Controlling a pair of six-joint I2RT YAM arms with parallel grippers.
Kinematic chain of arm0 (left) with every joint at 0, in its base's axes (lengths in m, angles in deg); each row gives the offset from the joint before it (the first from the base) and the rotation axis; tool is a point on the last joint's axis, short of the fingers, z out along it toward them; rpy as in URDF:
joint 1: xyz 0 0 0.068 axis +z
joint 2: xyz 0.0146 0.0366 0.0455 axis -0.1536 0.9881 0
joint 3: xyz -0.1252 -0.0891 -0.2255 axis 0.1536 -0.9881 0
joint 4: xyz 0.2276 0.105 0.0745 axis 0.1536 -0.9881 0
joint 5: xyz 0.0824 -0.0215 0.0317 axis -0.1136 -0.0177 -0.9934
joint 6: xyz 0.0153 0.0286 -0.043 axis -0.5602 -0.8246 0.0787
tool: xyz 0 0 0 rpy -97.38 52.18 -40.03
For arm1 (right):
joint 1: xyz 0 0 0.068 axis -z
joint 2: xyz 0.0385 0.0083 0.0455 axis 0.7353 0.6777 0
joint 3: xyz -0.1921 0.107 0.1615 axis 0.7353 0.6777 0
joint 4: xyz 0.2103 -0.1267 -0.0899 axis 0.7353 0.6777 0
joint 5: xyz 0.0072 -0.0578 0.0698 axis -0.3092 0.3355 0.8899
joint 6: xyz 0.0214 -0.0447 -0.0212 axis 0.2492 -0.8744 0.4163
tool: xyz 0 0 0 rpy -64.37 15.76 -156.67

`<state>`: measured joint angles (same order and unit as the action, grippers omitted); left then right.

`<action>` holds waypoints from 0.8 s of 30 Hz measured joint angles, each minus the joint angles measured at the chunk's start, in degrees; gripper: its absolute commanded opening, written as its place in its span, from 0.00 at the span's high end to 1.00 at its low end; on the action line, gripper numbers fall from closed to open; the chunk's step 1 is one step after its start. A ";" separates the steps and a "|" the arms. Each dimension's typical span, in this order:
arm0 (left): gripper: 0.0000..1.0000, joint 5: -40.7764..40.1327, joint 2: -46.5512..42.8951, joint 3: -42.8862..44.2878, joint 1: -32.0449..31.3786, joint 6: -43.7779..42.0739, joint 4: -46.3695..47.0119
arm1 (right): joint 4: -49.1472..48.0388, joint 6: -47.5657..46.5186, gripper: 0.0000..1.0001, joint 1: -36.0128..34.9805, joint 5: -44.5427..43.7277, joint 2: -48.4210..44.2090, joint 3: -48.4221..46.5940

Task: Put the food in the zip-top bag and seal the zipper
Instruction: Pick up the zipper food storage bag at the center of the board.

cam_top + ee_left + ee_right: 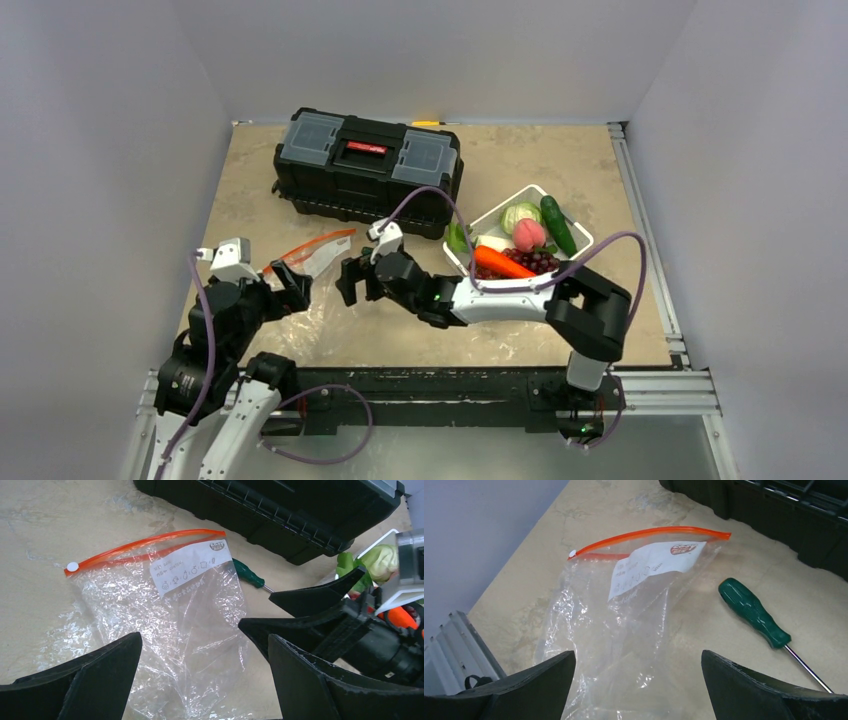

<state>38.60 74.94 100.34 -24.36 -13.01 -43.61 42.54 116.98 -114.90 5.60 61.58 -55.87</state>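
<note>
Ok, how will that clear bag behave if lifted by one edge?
Probably floppy: the zip-top bag is thin, crinkled film, so it should sag. Likely light, sliding on the table if pushed. The zipper strip looks stiffer, maybe a better hold.

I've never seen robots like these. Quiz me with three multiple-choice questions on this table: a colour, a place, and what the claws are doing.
1. What colour is the zipper on the zip-top bag? A blue; B orange-red; C green.
2. Where does the food lie? A in the white basket; B inside the bag; C on the black toolbox.
3. How do the left gripper and right gripper stand? A both shut on the bag; B one holds a carrot; C both open, gripping nothing.
Answers: 1 B, the strip along the bag's mouth is orange-red. 2 A, all the produce sits in the basket, the bag is empty. 3 C, both wrist views show the jaws spread wide over the bag.
</note>
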 measured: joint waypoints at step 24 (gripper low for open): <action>0.05 2.67 3.56 1.66 0.00 13.20 -3.76 | 3.85 -14.32 1.00 -5.09 -11.02 7.13 -10.80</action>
<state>41.27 78.51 102.00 -24.36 0.20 -47.37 46.39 102.66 -120.00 -5.42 68.71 -66.67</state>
